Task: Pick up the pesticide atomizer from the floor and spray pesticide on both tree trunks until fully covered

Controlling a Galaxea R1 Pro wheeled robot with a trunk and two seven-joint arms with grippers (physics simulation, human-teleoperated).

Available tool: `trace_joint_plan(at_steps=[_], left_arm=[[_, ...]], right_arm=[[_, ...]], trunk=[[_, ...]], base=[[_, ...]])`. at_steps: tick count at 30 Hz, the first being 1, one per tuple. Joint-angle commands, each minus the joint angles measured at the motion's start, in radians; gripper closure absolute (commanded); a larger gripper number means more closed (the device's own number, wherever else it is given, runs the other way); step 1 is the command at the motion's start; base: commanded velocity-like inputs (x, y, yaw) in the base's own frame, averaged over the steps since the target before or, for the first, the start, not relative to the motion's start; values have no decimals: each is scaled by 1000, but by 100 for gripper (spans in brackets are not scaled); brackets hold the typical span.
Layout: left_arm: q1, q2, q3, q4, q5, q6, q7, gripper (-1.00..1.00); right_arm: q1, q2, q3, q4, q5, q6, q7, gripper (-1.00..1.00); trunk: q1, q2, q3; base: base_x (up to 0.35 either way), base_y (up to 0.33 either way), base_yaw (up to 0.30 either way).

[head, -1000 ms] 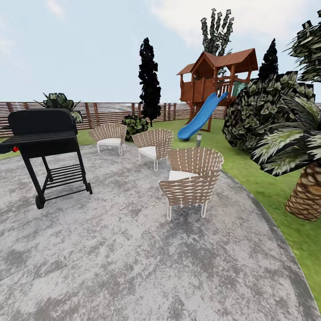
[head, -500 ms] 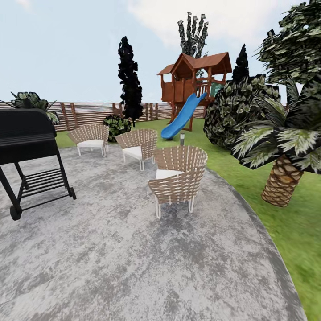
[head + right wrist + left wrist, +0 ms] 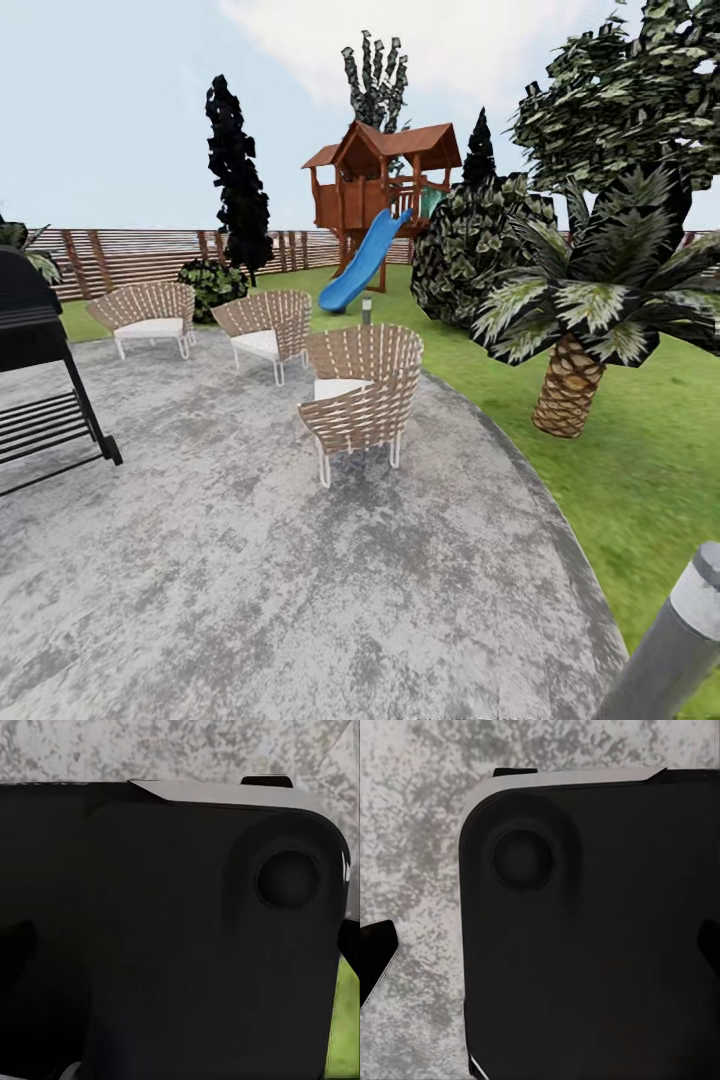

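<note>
The robot stands on the grey patio (image 3: 250,600) facing wicker chairs (image 3: 355,395), a scaly palm (image 3: 568,385) and the lawn (image 3: 640,470), no atomizer or mottled trunks in sight, jaw state impossible to tell, so by this look the whole job remains.

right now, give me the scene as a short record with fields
setting: grey paved patio beside a green lawn
seating: three wicker chairs
grill: black, at the patio's left edge
play area: wooden playhouse with blue slide
palm: on the lawn, right
boundary: slatted wooden fence
sprayer: not spotted
</note>
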State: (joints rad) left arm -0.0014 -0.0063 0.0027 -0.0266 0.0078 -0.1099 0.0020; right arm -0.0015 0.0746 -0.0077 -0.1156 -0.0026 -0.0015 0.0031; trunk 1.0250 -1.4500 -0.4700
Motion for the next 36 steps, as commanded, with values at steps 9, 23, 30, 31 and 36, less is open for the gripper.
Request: trace_joint_plan(at_steps=[9,23,30,31,36], left_arm=[[-2,-3,-1,0,0,2,0,-100],[-3,-3,2,0,3,5,1,-100],[-7,-3,3,0,3,6,0,-100],[-8,-3,3,0,3,6,0,-100],[-8,-3,3,0,4,6,0,-100]], right_arm=[[0,-7,0,-1,0,0,0,-100],[0,-7,0,-1,0,0,0,-100],[0,-7,0,-1,0,0,0,-100],[0,-7,0,-1,0,0,0,-100],[0,-7,0,-1,0,0,0,-100]], trunk=[[0,0,0],[35,-63,-28],[61,-112,-50],[65,-119,-53],[84,-154,-71]], base=[[-1,1,-300],[0,0,-300],[0,0,-300],[0,0,-300],[0,0,-296]])
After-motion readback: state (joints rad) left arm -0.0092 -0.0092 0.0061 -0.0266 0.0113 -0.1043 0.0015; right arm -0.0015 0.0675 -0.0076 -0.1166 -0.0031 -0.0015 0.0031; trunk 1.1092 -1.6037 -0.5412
